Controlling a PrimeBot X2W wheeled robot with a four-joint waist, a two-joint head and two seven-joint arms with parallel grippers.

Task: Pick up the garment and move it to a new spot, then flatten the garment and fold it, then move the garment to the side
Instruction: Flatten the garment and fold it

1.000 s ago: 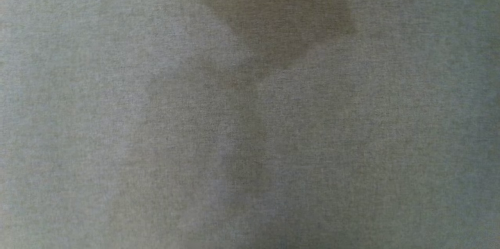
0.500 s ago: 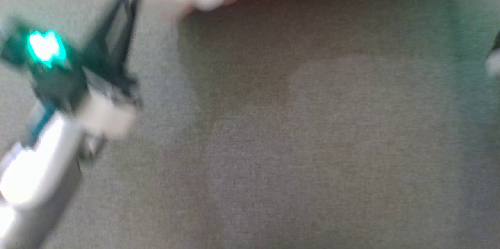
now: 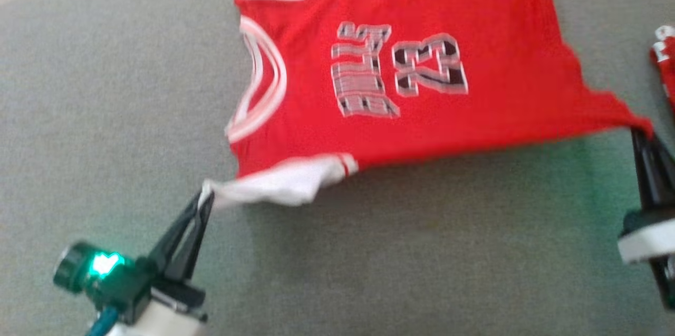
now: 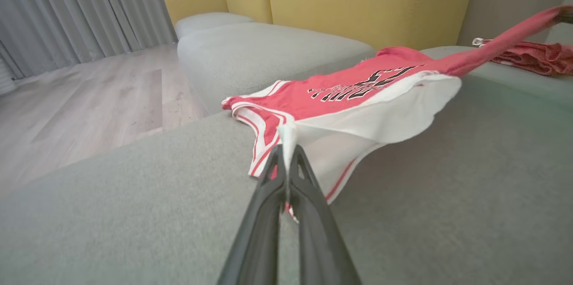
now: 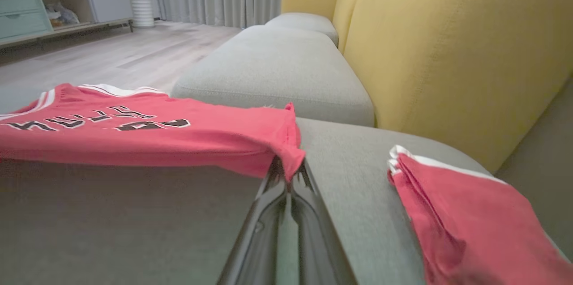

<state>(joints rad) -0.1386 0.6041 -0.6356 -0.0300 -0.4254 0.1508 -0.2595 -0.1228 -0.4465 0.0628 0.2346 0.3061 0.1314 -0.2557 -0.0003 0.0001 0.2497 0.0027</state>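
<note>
**Red jersey stretched between two closed end effectors over a grey sofa seat**

The left end effector (image 3: 205,197) is shown with its two dark fingers pressed together on a white corner of the jersey (image 3: 422,61), at the shoulder end nearest the robot. In the left wrist view a thin fold of white cloth is seen pinched between the fingertips. The right end effector (image 3: 641,133) is likewise closed, and a red corner at the hem end is clamped at its tips. Between the two grips the near edge of the jersey is drawn into a taut line and raised off the sofa seat (image 3: 105,88), where a shadow is cast beneath it. The far part of the jersey appears to rest on the seat. The garment is spread print side up, with the white-trimmed neckline toward the robot's left and the hem toward its right. The number 23 and a row of block letters are displayed at its centre.

A second red garment (image 5: 470,213), folded and edged in white, lies on the seat just to the right of the right end effector, apart from the jersey. Beyond the seat, a yellow backrest (image 4: 371,3), a wooden floor (image 4: 80,92) and grey curtains (image 4: 89,3) are visible.
</note>
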